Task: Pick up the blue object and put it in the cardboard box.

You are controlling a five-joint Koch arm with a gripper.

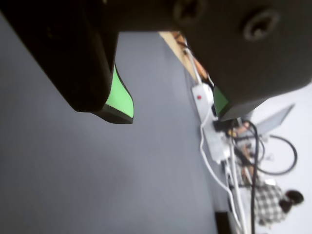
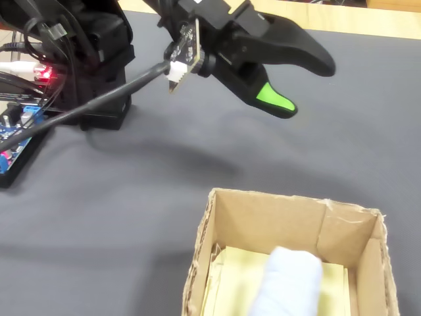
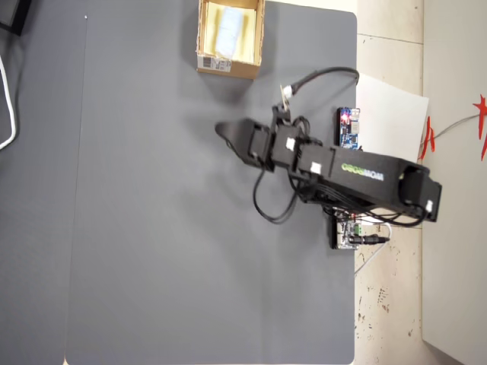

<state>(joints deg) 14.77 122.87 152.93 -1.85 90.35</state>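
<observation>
We see the dark grey bench (image 3: 167, 228) filling most of the overhead view, with the black arm (image 3: 358, 179) reaching in from the right side of that view. Near the top edge of the bench stands the cardboard box (image 3: 228, 67), open upward, a white label on its outer side. In the fixed view the box (image 2: 263, 224) sits at the lower edge, and the blue object (image 2: 289, 283) lies inside it on the pale yellowish floor, leaning toward the back wall.

The pincer (image 2: 299, 85) hangs in the air above the bench, well apart from the box and holding nothing; the blue object lies below and in front of it in the fixed view. In the wrist view the pincer (image 1: 173, 109) stands wide, its two green-padded tips spread with bare bench between them. A small blue circuit board (image 3: 348, 128) lies just beside the arm at the bench's right edge.
</observation>
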